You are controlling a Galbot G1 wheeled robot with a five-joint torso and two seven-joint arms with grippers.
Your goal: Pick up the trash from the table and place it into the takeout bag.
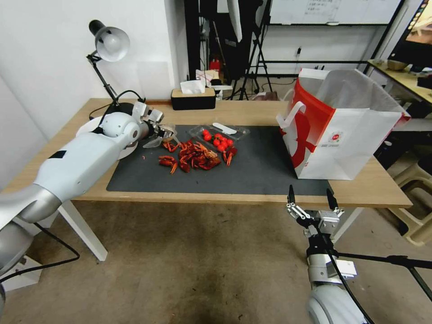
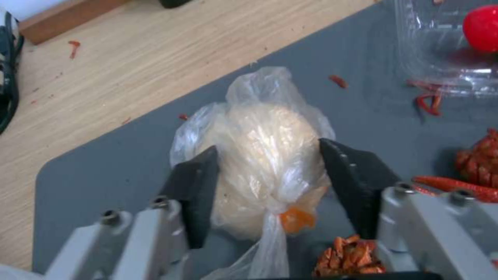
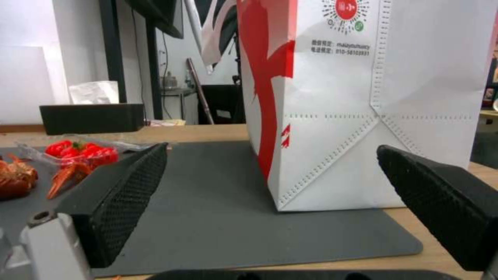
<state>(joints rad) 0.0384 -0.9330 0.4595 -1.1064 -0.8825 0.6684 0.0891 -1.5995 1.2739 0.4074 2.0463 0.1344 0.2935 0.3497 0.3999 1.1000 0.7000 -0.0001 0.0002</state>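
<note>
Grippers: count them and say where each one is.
2. The left gripper is over the far-left part of the dark mat, its fingers on either side of a small clear plastic bag. The right gripper is held open at the table's front edge, higher than the table top, facing the takeout bag.

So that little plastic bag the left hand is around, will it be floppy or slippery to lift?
Probably floppy: the small clear plastic bag is thin, crinkled film knotted over a soft pale lump. Likely light, since it looks loosely filled. The film may slide between the left hand fingers, which flank it on both sides.
</note>
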